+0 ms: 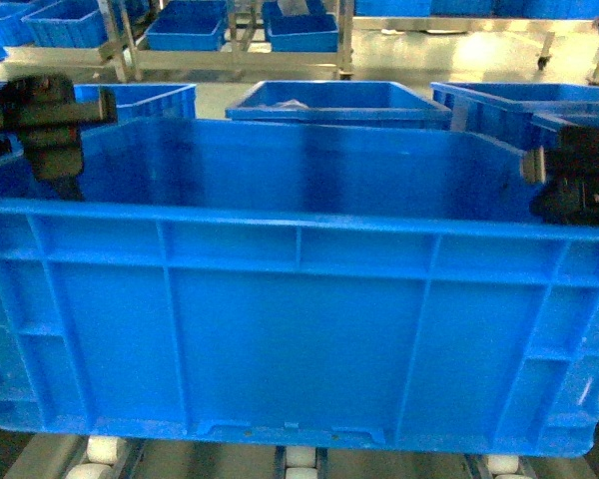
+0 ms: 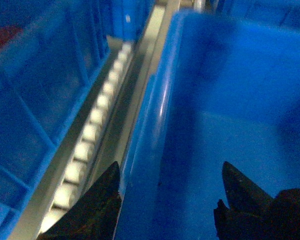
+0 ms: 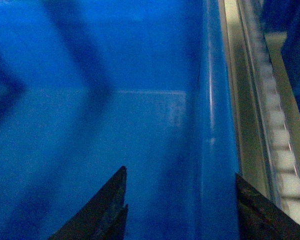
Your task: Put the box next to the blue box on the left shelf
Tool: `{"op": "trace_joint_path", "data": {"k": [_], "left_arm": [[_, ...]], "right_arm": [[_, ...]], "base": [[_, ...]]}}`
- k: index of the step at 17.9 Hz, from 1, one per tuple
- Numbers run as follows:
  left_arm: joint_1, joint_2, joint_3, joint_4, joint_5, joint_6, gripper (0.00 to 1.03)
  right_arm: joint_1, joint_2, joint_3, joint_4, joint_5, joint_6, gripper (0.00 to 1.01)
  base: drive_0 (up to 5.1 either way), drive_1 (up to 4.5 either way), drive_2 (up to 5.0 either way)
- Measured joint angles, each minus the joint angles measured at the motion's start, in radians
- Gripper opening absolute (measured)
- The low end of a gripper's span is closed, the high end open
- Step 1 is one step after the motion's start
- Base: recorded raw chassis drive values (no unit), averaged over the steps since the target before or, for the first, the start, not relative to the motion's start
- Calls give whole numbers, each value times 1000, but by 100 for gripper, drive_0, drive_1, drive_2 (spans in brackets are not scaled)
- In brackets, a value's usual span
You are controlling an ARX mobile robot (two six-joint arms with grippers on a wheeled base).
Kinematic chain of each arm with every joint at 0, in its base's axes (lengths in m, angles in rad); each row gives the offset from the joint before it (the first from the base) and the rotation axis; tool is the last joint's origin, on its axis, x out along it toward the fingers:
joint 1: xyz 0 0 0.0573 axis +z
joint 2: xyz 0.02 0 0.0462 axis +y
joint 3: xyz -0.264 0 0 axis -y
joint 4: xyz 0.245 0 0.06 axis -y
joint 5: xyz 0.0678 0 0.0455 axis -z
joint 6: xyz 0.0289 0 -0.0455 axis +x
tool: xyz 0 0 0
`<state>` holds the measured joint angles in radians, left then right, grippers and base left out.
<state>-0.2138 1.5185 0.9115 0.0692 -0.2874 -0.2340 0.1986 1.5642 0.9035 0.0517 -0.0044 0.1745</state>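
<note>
The box (image 1: 299,329), a large bright-blue ribbed crate, fills the head view and rests on the white rollers of the left shelf (image 1: 299,459). My left gripper (image 1: 55,150) is at the crate's left rim. In the left wrist view its jaws (image 2: 170,185) stand open astride that rim (image 2: 152,115), one finger outside and one inside. My right gripper (image 1: 569,185) is at the right rim, its jaws (image 3: 182,190) open astride the wall (image 3: 212,125). Another blue box (image 2: 35,90) stands just left of the crate, across a roller rail (image 2: 97,115).
More blue crates stand behind (image 1: 329,100) and to the right (image 1: 499,100). A roller rail (image 3: 282,150) runs along the crate's right side, with a blue wall (image 3: 290,30) beyond it. A metal rack with blue bins (image 1: 240,40) stands at the back.
</note>
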Motion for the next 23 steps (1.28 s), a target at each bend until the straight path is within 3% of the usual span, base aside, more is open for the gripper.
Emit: {"op": "trace_joint_path", "data": {"k": [2, 4, 5, 7, 8, 9, 10, 11, 15, 18, 19, 20, 23], "left_arm": [[-3, -51, 21, 171, -10, -5, 77], [-15, -101, 58, 243, -27, -2, 100], [-16, -100, 58, 236, -27, -1, 97], [-14, -78, 48, 227, -28, -1, 98], [-13, -78, 43, 252, -22, 7, 97], [7, -98, -34, 439, 62, 75, 85], [29, -169, -177, 549, 106, 153, 71], [53, -221, -275, 606, 122, 189, 58], [111, -397, -555, 688, 182, 216, 3], [140, -518, -681, 692, 214, 217, 2], [183, -565, -717, 678, 270, 217, 2], [218, -611, -746, 663, 275, 217, 2], [212, -745, -814, 596, 287, 217, 2]], "right_arm": [[0, -74, 2, 130, -80, 31, 70], [24, -121, 29, 141, -106, 37, 94], [23, -105, 27, 129, -105, 40, 100], [22, -91, 15, 123, -101, 42, 98], [26, -91, 5, 179, -79, 38, 97], [36, -102, -97, 453, 80, -37, 84], [19, -149, -230, 618, 171, -101, 72], [-18, -198, -335, 719, 186, -129, 59], [-83, -389, -587, 794, 125, -165, 3], [-116, -534, -705, 776, 82, -168, 2], [-127, -574, -734, 758, 76, -168, 2], [-188, -626, -765, 734, 14, -169, 2], [-199, -771, -823, 650, 5, -169, 2]], "base": [[0, 0, 0], [0, 0, 0], [0, 0, 0], [0, 0, 0], [0, 0, 0], [0, 0, 0], [0, 0, 0], [0, 0, 0], [0, 0, 0], [0, 0, 0], [0, 0, 0], [0, 0, 0], [0, 0, 0]]}}
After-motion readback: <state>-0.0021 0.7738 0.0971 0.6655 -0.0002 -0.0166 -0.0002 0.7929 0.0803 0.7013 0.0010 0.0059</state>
